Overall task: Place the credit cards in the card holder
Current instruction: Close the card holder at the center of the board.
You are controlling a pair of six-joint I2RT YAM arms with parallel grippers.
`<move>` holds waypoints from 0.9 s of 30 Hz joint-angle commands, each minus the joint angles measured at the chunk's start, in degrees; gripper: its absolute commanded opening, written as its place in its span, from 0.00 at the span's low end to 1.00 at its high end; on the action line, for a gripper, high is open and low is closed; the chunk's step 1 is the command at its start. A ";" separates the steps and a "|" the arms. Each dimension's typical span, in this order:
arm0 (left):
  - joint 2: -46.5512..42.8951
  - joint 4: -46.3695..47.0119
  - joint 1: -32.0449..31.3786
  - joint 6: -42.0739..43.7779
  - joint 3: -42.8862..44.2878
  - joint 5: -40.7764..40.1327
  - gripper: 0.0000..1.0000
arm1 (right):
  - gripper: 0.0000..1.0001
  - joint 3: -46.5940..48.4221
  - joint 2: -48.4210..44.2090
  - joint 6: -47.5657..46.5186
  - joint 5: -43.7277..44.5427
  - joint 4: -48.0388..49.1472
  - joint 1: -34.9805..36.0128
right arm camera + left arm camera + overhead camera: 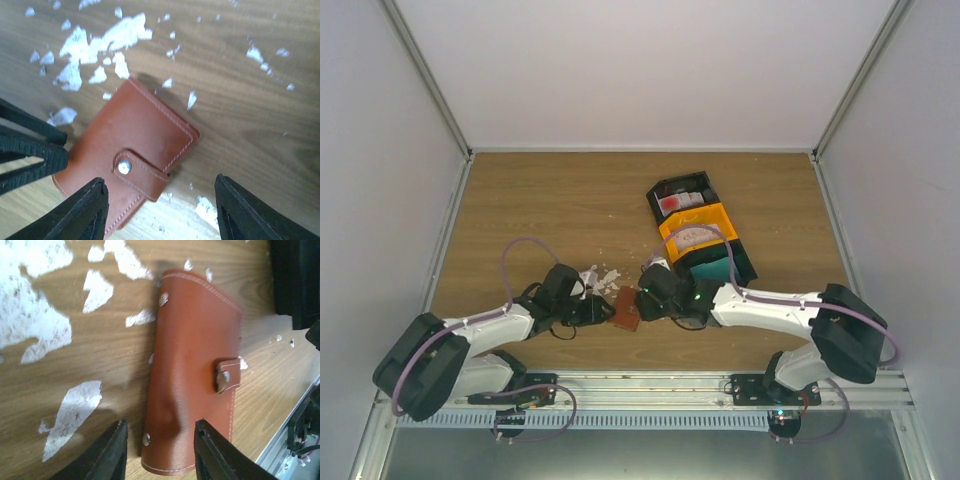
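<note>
1. Top view: a wooden table (570,200) stands inside white walls (380,150). The card holder (626,311) lies closed between both arms.
2. Left wrist: the left gripper (160,437) has its jaws apart, straddling the card holder's end among white scraps (30,325).
3. Right wrist: the right gripper (160,187) has its jaws spread wide over the card holder, gripping nothing.

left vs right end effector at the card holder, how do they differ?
Left end effector: jaws narrower, around one short end of the card holder; right end effector: jaws much wider, snap strap between them. Left reaches in from the holder's left, right from its right. Both open, both at the holder, neither gripping it.
</note>
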 commanded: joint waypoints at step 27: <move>-14.94 -19.36 -3.81 4.01 12.69 -17.40 0.71 | 0.59 -0.77 -11.53 4.88 10.15 -12.64 -0.45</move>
